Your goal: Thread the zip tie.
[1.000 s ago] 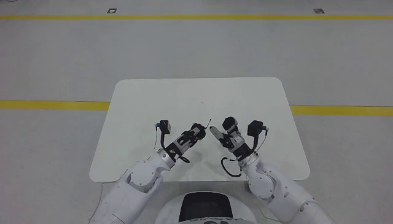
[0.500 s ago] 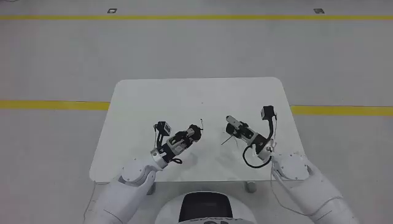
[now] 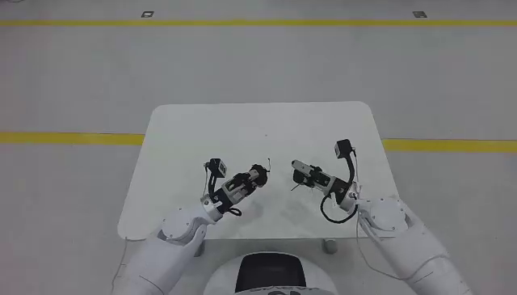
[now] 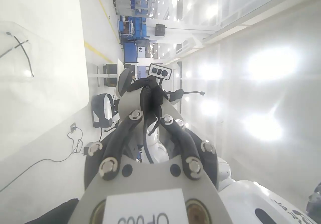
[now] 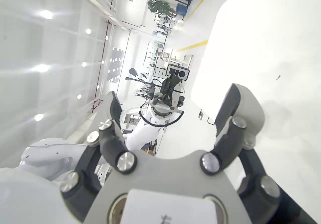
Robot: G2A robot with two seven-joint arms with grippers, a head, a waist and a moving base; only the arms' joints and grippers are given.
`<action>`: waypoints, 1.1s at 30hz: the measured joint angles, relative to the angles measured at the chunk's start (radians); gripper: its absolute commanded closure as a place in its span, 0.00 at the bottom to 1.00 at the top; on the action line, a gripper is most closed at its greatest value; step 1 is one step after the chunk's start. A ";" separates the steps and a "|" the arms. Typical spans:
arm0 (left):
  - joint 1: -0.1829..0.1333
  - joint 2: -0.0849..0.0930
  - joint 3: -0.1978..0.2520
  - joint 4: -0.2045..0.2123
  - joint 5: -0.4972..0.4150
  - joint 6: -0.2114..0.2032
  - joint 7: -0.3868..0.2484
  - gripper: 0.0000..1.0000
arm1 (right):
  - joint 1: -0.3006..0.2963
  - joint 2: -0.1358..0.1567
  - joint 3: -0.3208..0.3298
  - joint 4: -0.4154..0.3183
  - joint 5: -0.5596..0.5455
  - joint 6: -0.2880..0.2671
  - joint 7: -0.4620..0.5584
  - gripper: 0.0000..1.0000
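The zip tie [image 3: 267, 164] is a thin black strip held at the tip of my left gripper [image 3: 260, 171], standing roughly upright above the white table [image 3: 242, 121]. In the left wrist view the left gripper [image 4: 151, 95] is shut and the zip tie [image 4: 191, 93] sticks out sideways from its tip. My right gripper [image 3: 296, 166] faces it across a short gap, a little to the right. In the right wrist view the right gripper [image 5: 173, 93] is open with nothing between its fingers [image 5: 232, 104]. Beyond them the left gripper [image 5: 166, 85] holds the zip tie [image 5: 182, 91] crosswise.
Both grippers hover over the near half of the table. A tiny dark speck [image 3: 265, 136] lies near the table's middle. The near edge [image 3: 242, 237] runs just below the arms. Grey floor with yellow lines [image 3: 73, 138] surrounds the table.
A second ago the right gripper was almost touching the left one at the zip tie. It has drawn back to the right, leaving a gap. The left gripper kept the tie and barely shifted.
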 measured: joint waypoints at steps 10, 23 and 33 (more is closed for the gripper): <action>-0.039 -0.011 0.020 0.050 -0.188 -0.004 -0.189 1.00 | 0.109 -0.024 -0.034 0.236 0.363 0.000 0.421 0.00; -0.081 -0.023 0.043 0.101 -0.189 -0.002 -0.189 1.00 | 0.165 -0.049 -0.050 0.344 0.504 0.004 0.590 0.00; -0.108 -0.052 0.052 0.147 -0.336 -0.004 -0.360 1.00 | 0.221 -0.079 -0.099 0.438 0.675 0.060 0.705 0.00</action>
